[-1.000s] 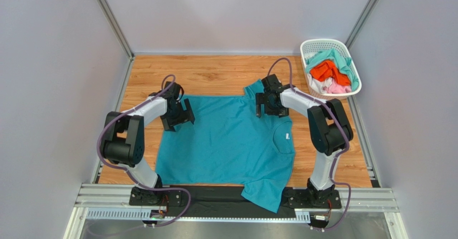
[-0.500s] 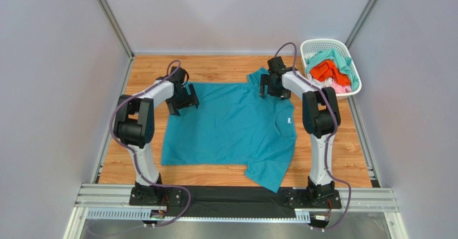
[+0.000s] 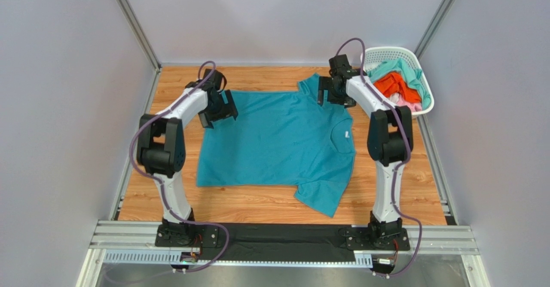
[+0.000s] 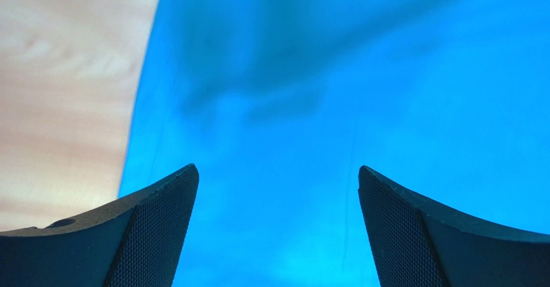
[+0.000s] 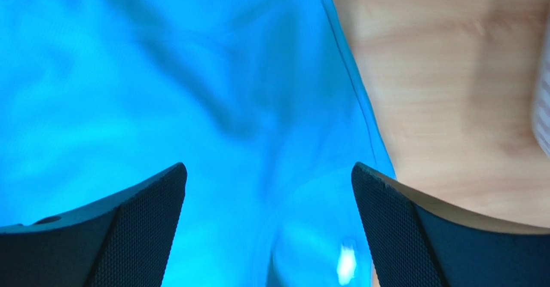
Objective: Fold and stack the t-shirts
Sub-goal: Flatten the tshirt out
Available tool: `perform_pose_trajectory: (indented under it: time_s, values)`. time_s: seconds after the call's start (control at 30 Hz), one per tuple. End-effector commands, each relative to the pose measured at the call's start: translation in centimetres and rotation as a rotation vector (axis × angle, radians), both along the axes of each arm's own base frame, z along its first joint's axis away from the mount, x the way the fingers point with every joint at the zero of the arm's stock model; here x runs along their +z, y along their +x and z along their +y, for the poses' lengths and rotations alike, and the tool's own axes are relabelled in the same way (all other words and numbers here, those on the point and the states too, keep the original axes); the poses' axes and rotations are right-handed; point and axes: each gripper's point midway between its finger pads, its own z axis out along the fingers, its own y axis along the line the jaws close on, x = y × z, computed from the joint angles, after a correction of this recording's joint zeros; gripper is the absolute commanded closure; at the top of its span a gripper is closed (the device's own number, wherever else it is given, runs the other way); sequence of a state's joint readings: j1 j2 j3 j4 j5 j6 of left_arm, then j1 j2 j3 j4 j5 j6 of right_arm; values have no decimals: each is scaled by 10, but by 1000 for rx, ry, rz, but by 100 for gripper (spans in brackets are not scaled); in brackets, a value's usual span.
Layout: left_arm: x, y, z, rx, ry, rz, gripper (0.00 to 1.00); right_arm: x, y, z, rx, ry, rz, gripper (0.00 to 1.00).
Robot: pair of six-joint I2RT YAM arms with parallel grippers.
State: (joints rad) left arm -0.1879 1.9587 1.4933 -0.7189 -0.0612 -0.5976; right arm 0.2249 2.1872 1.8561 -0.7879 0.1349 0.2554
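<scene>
A teal-blue t-shirt (image 3: 277,142) lies spread flat on the wooden table, neck to the right, with its white neck label (image 3: 346,134) showing. My left gripper (image 3: 219,110) is over the shirt's far left corner. Its jaws stand wide open over the fabric in the left wrist view (image 4: 277,229). My right gripper (image 3: 332,93) is over the far sleeve and shoulder, also open over the teal cloth (image 5: 268,229), where the label (image 5: 346,264) shows between the fingers. Orange (image 3: 389,84), mint-green (image 3: 408,68) and pale pink (image 3: 407,104) shirts lie in the basket.
A white lattice basket (image 3: 387,50) stands at the far right corner, just right of my right arm. Grey walls enclose the table on three sides. Bare wood (image 3: 161,197) shows left of the shirt, and a black strip runs along the near edge.
Both grippers have moved toward the far side and the teal shirt has slid with them. The near sleeve, which hung over the front edge, now lies on the table.
</scene>
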Motion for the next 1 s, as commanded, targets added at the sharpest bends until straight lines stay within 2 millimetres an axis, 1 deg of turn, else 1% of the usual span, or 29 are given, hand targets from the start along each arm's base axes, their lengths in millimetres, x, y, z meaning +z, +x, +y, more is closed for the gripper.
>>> perform_pose_trajectory:
  time_s: [0.0,0.03,0.07,0.1,0.13,0.17,0.2,0.23,0.27,0.3,0.33,0.37,0.4,0.47,0.5,0.53,0.57,0.6,0.63,0.67,0.7,0.73,0.77,0.8,0.9,0.97]
  values:
    - [86,-36,1,5,-30,-162,0,95,-39,5,29,-5,-159,0]
    - [90,-49,-3,1,-47,-171,0,105,-54,11,34,12,-178,0]
    - [75,-75,-1,6,-47,-128,0,106,-85,8,32,22,-169,0]
    - [95,-90,-1,12,-72,-189,0,111,-101,8,8,52,-186,0]
    - [95,-105,-4,22,-97,-191,0,114,-117,14,12,67,-197,0]
    - [75,-130,0,33,-97,-145,0,138,-138,12,7,115,-276,0]
    - [88,-145,2,44,-126,-203,0,113,-164,8,-11,122,-228,0]
    - [85,-159,4,61,-142,-200,0,107,-180,8,-50,169,-226,0]
    - [79,-181,8,78,-158,-219,0,112,-191,9,-65,215,-262,0]
    - [74,-195,13,97,-154,-214,0,111,-215,3,-77,252,-293,0]
    - [70,-205,17,117,-154,-218,0,116,-225,3,-102,307,-322,0]
    - [66,-220,21,143,-170,-243,0,119,-233,4,-99,341,-350,0]
    - [62,-227,25,162,-172,-249,0,122,-249,2,-87,383,-394,0]
    - [52,-245,35,215,-158,-262,0,127,-262,6,-78,465,-436,0]
    - [44,-253,43,269,-143,-262,0,130,-272,6,-83,519,-483,0]
    - [42,-256,46,307,-143,-251,0,124,-277,5,-77,525,-486,0]
    - [38,-259,47,327,-151,-258,0,128,-279,5,-85,557,-523,0]
    - [36,-259,47,352,-161,-261,0,127,-282,3,-90,569,-542,0]
    - [33,-260,49,373,-159,-259,0,129,-286,-2,-109,582,-583,0]
    - [29,-262,52,392,-150,-254,0,117,-288,-4,-131,584,-574,0]
    - [26,-262,54,405,-137,-248,0,114,-289,-6,-153,594,-580,0]
    - [24,-262,59,420,-112,-250,0,116,-291,-10,-160,600,-611,0]
    - [18,-263,61,427,-89,-229,0,110,-292,-10,-157,593,-608,0]
    - [17,-261,63,434,-75,-227,0,109,-292,-11,-140,579,-618,0]
    - [4,-260,66,446,-30,-166,0,110,-293,-14,-126,550,-625,0]
    - [-7,-262,68,471,-5,-112,0,104,-293,-17,-129,520,-604,0]
